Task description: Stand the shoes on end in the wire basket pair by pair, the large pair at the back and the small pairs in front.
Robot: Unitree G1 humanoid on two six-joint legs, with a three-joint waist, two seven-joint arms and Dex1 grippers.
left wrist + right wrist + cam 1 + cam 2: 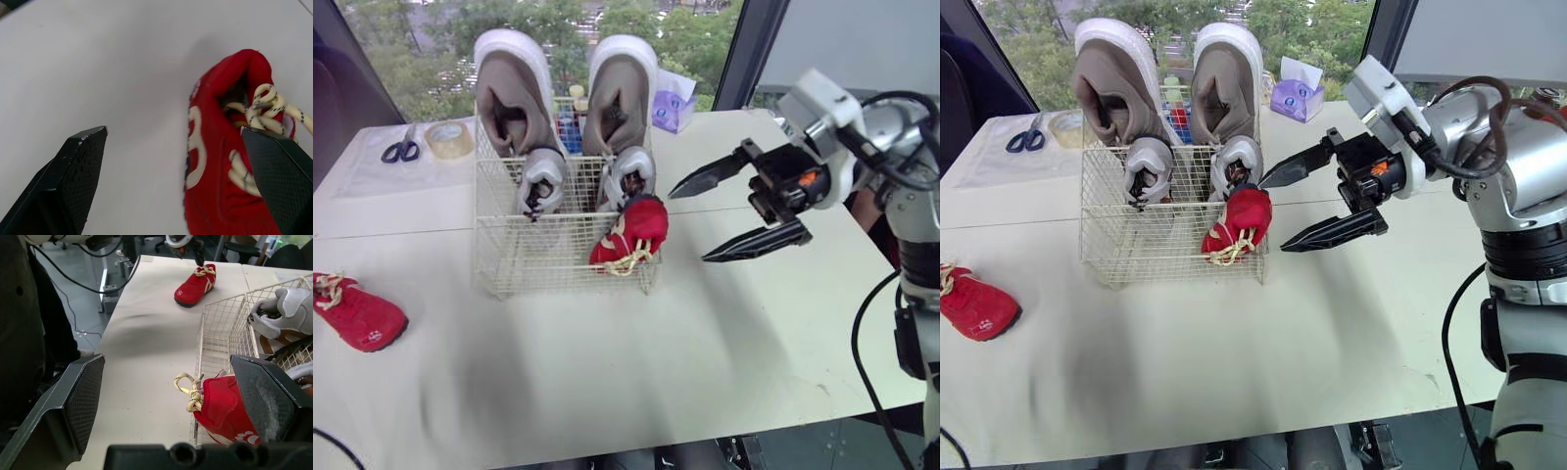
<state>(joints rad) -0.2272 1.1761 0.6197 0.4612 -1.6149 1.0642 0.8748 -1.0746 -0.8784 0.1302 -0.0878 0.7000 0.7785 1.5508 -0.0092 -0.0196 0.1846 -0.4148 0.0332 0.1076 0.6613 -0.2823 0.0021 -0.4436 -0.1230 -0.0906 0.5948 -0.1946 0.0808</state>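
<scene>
The wire basket (pixel 509 255) stands mid-table. Two large grey shoes (pixel 514 93) stand on end at its back, with two small white shoes (pixel 543 181) in front of them. One small red shoe (pixel 631 230) leans over the basket's front right corner, laces hanging out. My right gripper (pixel 688 227) is open just right of that shoe, not touching it. The other red shoe (pixel 357 313) lies on the table at the far left. In the left wrist view my left gripper (pixel 173 132) hangs open close over this shoe (pixel 215 161).
Scissors (pixel 401 149) and a tape roll (pixel 448 139) lie at the back left. A purple tissue box (pixel 674 108) sits behind the basket to the right. Small bottles (pixel 570 122) stand behind the basket. The table's front edge (pixel 607 446) is near.
</scene>
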